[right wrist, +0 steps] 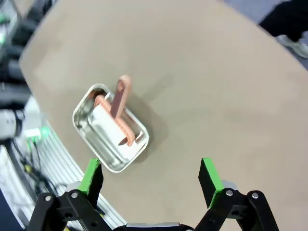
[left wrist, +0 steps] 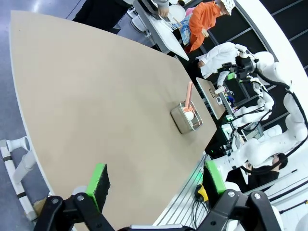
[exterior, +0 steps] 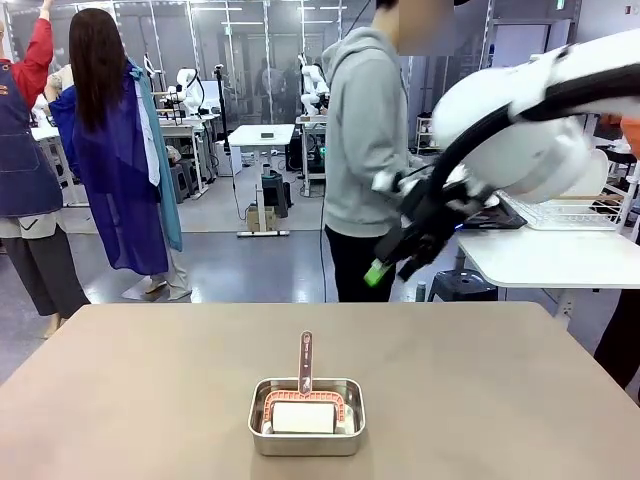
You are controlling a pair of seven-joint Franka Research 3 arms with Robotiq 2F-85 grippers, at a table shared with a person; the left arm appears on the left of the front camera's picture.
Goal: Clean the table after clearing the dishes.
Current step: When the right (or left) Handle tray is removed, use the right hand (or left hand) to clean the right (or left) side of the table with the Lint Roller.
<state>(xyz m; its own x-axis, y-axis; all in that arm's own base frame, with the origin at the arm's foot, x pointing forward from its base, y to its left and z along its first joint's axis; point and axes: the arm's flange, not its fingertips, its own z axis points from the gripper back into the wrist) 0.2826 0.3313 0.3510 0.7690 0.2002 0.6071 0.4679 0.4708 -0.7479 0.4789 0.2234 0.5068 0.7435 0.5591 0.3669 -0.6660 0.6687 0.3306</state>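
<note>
The taupe-brown table [exterior: 150, 380] is bare apart from a shiny metal tin [exterior: 257, 428] near its front middle. In the tin lies a white roller [exterior: 303, 416] with a red frame, its handle sticking up. The dishes are in the wire rack at the back right. My right gripper [exterior: 393, 268] hangs open high above the table, right of the tin, and its wrist view looks down on the tin [right wrist: 82, 118] and roller [right wrist: 115, 130] between its open fingers [right wrist: 151, 173]. My left gripper [left wrist: 156, 178] is open above a table [left wrist: 96, 96] corner, far from the tin [left wrist: 180, 122].
A person in a grey hoodie [exterior: 365, 150] stands at the far side of the table. A smaller white table [exterior: 540, 255] with a wire rack stands at the back right, and a stool sits beneath it. More people stand at the far left.
</note>
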